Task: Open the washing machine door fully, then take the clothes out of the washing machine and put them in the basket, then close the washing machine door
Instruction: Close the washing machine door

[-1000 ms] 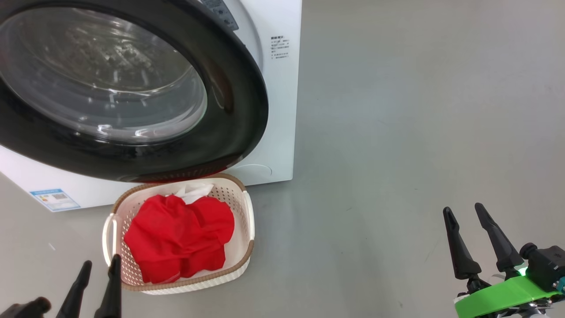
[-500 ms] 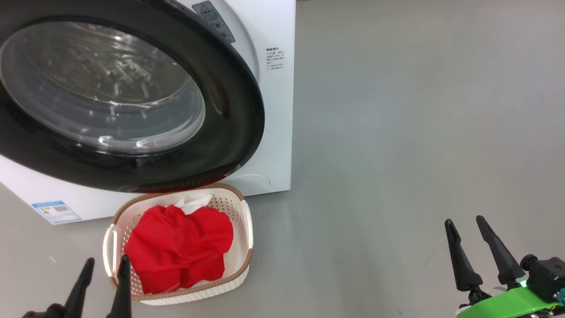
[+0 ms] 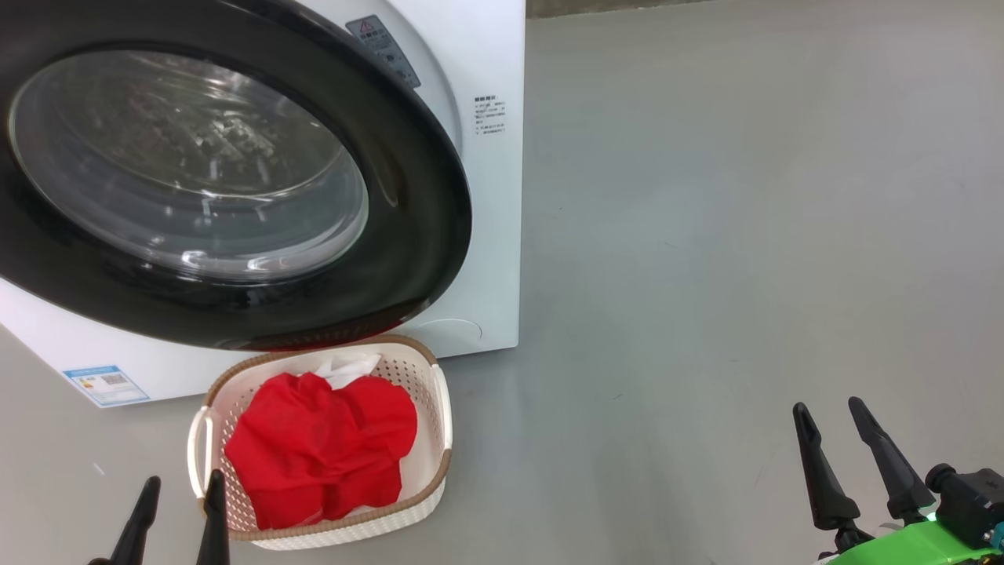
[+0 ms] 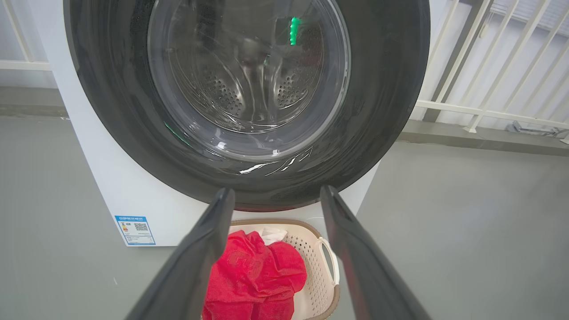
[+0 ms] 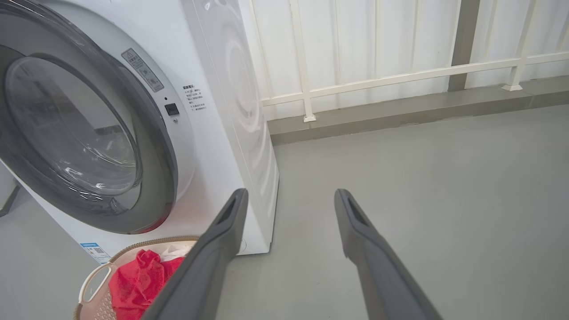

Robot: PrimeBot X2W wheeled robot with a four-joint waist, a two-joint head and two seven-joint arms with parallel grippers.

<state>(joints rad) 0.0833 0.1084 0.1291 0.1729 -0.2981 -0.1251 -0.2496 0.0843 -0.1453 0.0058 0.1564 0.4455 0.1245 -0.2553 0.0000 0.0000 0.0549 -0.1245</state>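
The washing machine door [image 3: 235, 180], black-rimmed with a clear glass bowl, stands ajar, swung out from the front of the white washing machine [image 3: 490, 235]. On the floor below it stands the cream basket [image 3: 441, 408], holding the red clothes [image 3: 321, 447] and a small white piece [image 3: 349, 367]. My left gripper [image 3: 182, 479] is open and empty just left of the basket's near corner. In the left wrist view it [image 4: 276, 190] points at the door [image 4: 249, 89] above the basket [image 4: 326, 253]. My right gripper [image 3: 827, 405] is open over bare floor far to the right, and in its own wrist view [image 5: 290, 192] nothing sits between its fingers.
A blue label [image 3: 106, 384] is stuck low on the machine's front. Grey floor [image 3: 706, 235] stretches to the right of the machine. A white railing [image 5: 378, 80] and a low kerb run behind it.
The whole head picture has slid down a little, so the camera has moved. Both grippers stay open and empty, and the door, basket and clothes are as before.
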